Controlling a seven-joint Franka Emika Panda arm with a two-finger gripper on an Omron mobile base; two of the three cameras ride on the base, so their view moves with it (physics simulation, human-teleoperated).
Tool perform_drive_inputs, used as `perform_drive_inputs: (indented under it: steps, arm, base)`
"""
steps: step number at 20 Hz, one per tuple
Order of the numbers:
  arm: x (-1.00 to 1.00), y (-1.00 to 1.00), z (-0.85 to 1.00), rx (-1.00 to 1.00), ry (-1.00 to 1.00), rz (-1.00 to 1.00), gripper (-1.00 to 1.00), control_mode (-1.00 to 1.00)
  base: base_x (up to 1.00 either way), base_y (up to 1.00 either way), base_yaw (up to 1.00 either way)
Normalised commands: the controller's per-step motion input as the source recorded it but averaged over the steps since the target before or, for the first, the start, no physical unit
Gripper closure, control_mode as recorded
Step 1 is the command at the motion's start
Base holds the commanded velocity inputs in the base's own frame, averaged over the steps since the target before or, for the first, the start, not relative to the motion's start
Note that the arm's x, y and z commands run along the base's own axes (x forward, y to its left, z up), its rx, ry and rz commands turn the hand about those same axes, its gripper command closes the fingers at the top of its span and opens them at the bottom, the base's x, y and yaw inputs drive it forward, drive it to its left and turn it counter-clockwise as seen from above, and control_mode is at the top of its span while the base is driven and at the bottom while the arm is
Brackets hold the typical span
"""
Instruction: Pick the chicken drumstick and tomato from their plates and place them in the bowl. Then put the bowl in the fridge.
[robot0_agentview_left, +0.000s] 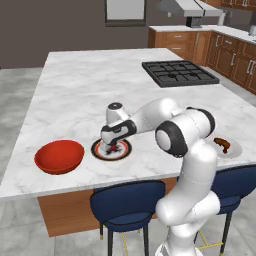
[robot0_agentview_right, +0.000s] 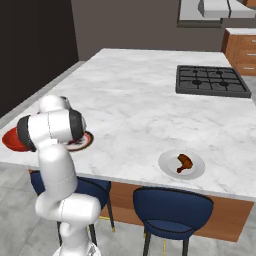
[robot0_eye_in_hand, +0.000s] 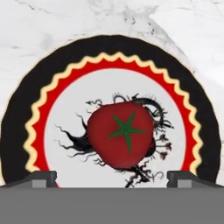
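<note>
Hovering over the tomato on its dark-rimmed plate, jaws spread wide apart; next call: drop, clamp, carry left to the red bowl.

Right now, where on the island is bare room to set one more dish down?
The marble between the stove and the patterned plate is bare, also between that plate and the drumstick plate. The front left edge is crowded: red bowl, patterned plate with tomato, hand above.
</note>
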Motion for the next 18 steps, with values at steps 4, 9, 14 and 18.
perform_drive_inputs:
  steps: [4,9,14,18]
  arm:
    - [0.15,0.10,-0.12,0.00,0.00,0.00,-1.00,-1.00]
    - [0.19,0.07,-0.16,0.00,0.02,0.00,-1.00,-1.00]
    - [0.15,0.04,-0.17,0.00,0.02,-0.01,-1.00,-1.00]
    - [0.02,0.00,-0.15,0.00,0.03,-0.01,-1.00,-1.00]
  base:
    - [0.00,0.00,0.00]
    - [0.00,0.00,0.00]
    - [0.00,0.00,0.00]
    - [0.00,0.00,0.00]
